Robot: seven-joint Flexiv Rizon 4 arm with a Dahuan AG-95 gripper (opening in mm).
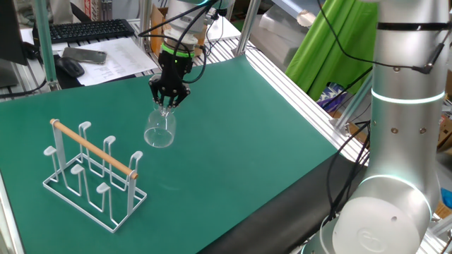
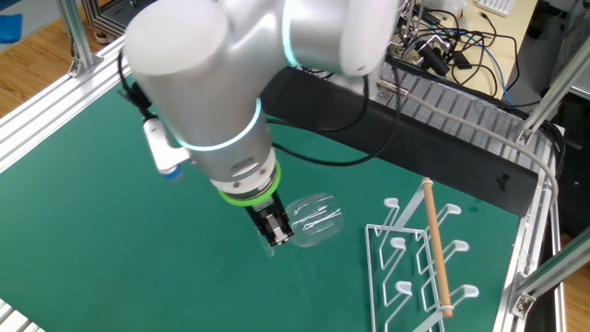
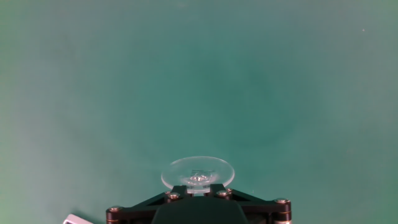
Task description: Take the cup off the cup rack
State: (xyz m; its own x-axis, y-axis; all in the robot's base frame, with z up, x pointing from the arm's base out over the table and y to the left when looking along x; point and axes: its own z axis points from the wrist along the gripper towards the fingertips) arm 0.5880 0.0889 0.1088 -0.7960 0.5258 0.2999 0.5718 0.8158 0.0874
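Note:
My gripper [image 1: 168, 97] is shut on the thin stem of the clear wine glass [image 1: 160, 130]. The glass hangs bowl-down just above the green mat, clear of the rack. In the other fixed view the gripper [image 2: 275, 231] holds the glass [image 2: 315, 219] tilted, its bowl towards the rack. In the hand view a round clear part of the glass [image 3: 198, 170] sits just past the gripper [image 3: 198, 186]. The white wire cup rack [image 1: 90, 173] with its wooden top bar stands to the front left, apart from the glass; it also shows in the other fixed view [image 2: 426, 263]. No cup is on its pegs.
The green mat [image 1: 240, 134] covers the table. A keyboard [image 1: 90, 29] and a mouse [image 1: 69, 66] lie beyond its far edge. The large silver arm [image 1: 399, 141] stands at the right. Aluminium rails [image 1: 304, 88] run along the mat's right side.

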